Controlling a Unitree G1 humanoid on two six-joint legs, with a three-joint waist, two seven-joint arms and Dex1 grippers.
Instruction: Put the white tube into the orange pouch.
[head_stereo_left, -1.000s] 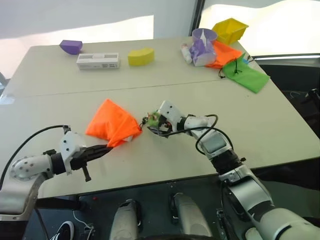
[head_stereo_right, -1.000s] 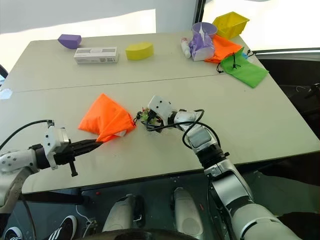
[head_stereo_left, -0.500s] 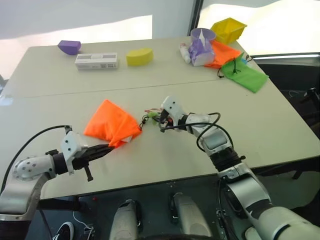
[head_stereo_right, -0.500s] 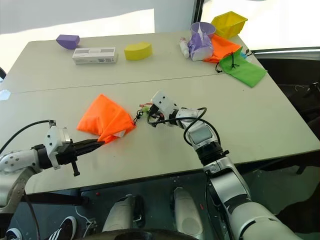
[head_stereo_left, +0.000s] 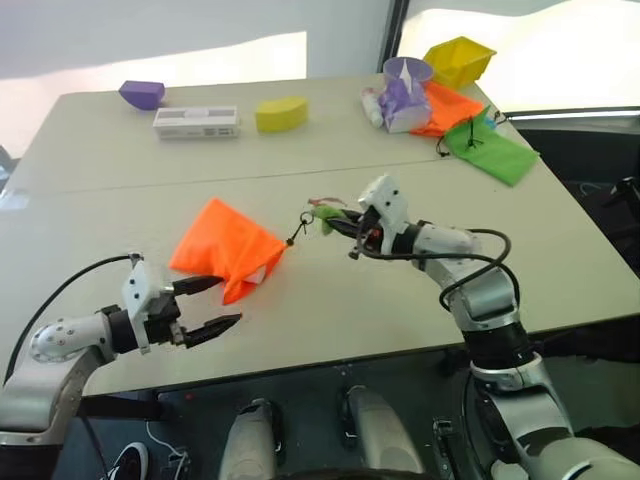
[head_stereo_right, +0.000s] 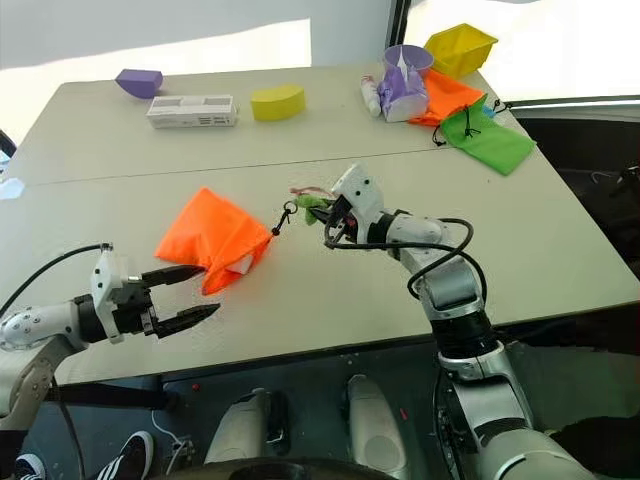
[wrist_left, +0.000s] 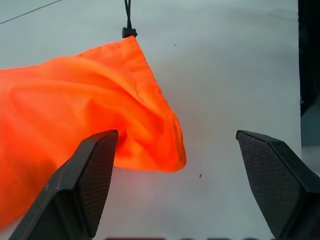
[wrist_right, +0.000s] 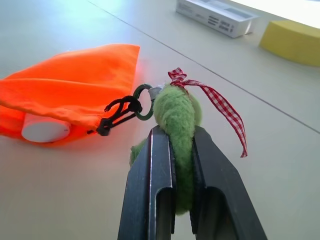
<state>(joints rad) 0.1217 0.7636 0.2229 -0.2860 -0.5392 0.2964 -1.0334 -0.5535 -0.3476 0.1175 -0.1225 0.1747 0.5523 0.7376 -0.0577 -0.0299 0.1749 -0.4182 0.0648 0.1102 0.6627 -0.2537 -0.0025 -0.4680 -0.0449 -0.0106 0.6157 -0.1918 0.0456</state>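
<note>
The orange pouch (wrist_right: 75, 100) hides all but the white tube's (wrist_right: 45, 131) cap end.

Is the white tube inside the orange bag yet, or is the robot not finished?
Nearly finished. The white tube is already inside the orange pouch, though its white end peeks out at the mouth. The right gripper is shut on the green pompom, pulling the cord taut. The left gripper is open beside the pouch, holding nothing. What looks left is drawing the mouth shut and letting go.

Lab-like test space, pale tables (head_stereo_left: 120, 200) pushed together, assorted sample objects, bright window
</note>
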